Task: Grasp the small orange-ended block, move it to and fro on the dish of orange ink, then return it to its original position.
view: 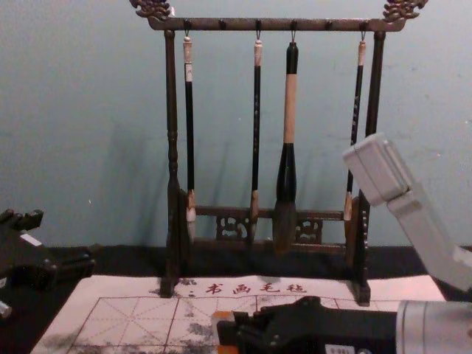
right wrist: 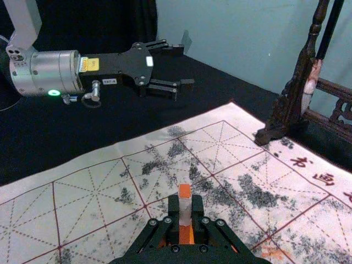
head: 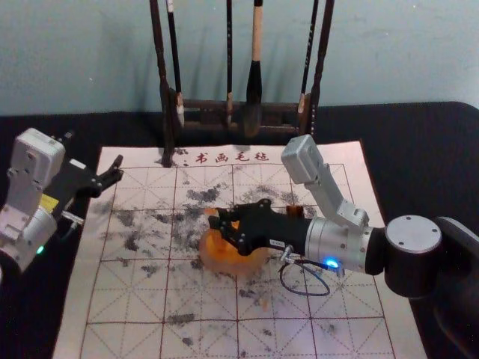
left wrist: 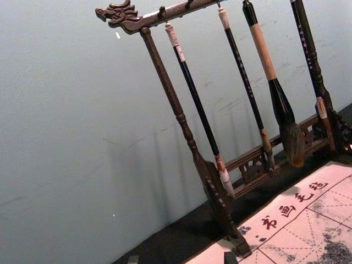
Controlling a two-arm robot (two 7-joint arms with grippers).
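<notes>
My right gripper point(head: 223, 227) reaches in from the right over the dish of orange ink point(head: 217, 259), partly hiding it. It is shut on the small block point(head: 210, 212). In the right wrist view the block point(right wrist: 185, 212), pale in the middle with orange ends, stands upright between the fingertips of the right gripper point(right wrist: 185, 208). The chest view shows the block point(view: 222, 316) at the right gripper's tips; whether its lower end touches the ink cannot be told. Parked off the mat's left side, my left gripper point(head: 115, 170) is open; the left wrist view shows the left gripper's point(left wrist: 182, 259) separated tips.
A gridded calligraphy mat point(head: 127, 314) with black ink smudges lies on the dark table point(head: 419, 134). Behind it stands a wooden rack point(view: 171, 133) with hanging brushes point(view: 290, 110). A small dark amber object point(head: 296, 211) is just behind the right gripper's body.
</notes>
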